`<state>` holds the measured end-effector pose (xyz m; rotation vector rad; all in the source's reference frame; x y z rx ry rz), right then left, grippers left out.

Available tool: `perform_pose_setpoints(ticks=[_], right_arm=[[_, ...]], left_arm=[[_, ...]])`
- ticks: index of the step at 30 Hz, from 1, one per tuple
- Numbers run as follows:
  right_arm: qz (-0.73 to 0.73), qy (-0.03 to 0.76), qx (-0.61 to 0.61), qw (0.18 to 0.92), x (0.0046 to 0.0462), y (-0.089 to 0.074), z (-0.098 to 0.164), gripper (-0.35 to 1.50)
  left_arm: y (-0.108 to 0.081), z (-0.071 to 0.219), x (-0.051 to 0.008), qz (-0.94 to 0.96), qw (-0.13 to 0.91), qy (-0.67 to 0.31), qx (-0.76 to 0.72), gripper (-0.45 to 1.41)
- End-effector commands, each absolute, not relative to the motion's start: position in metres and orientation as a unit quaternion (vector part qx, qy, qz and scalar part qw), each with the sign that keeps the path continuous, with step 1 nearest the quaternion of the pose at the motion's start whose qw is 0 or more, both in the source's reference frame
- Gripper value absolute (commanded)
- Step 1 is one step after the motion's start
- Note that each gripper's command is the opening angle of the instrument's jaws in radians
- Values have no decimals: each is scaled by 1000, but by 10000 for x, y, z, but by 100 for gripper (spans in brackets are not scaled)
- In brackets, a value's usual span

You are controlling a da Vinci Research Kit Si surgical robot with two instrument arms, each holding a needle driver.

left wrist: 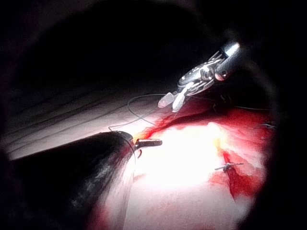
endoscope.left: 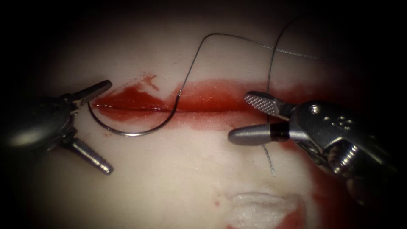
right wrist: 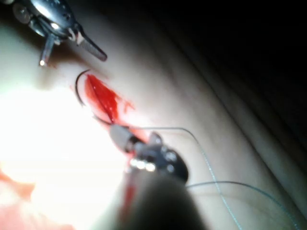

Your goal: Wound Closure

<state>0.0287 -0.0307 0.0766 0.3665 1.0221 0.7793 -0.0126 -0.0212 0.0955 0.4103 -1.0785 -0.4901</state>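
Note:
The tissue (endoscope.left: 178, 169) has a cut (endoscope.left: 140, 108) running left to right, wet with red fluid. The curved needle (endoscope.left: 127, 134) lies free on the tissue, its arc bowing below the cut and its swaged end crossing the cut near the middle. Thread (endoscope.left: 199, 48) rises from that end and trails off right. My left tool (endoscope.left: 109, 126) stands wide open at the cut's left end, one jaw above the needle's tip and one below, holding nothing. My right tool (endoscope.left: 239, 117) is open over the right part of the cut; a thread strand (endoscope.left: 269, 159) runs between its jaws, ungripped.
A pale, raw patch of the tissue shows at the near edge of the view. More red fluid pools under the right tool's wrist (endoscope.left: 322, 178). In the left wrist view a short thread piece (left wrist: 229, 166) sits on the tissue, with the right tool (left wrist: 171, 103) beyond it.

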Motion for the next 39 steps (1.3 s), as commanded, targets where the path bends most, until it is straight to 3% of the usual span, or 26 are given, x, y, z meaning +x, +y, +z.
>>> perform_pose_setpoints(ticks=[1, 14, 19, 22, 23, 25, 28, 39], right_arm=[[360, 476, 169, 784, 297, -298, 766, 98], [361, 475, 169, 784, 304, -301, 765, 111], [361, 476, 170, 784, 301, -300, 764, 108], [362, 475, 172, 783, 298, -297, 763, 101], [362, 475, 172, 783, 297, -296, 763, 101], [365, 474, 174, 782, 295, -294, 762, 101], [368, 474, 171, 781, 294, -293, 760, 101], [370, 473, 170, 781, 295, -293, 759, 101]], left_arm=[[-201, 951, -131, -228, 809, -507, 189, 109], [-193, 949, -127, -225, 816, -501, 179, 113], [-190, 954, -126, -225, 852, -443, 166, 111], [-193, 957, -122, -170, 886, -406, 145, 69], [-194, 958, -121, -143, 896, -398, 134, 66], [-195, 962, -120, -100, 911, -384, 115, 83], [-198, 967, -121, -81, 915, -381, 102, 86], [-200, 971, -129, 14, 925, -376, 56, 69]])
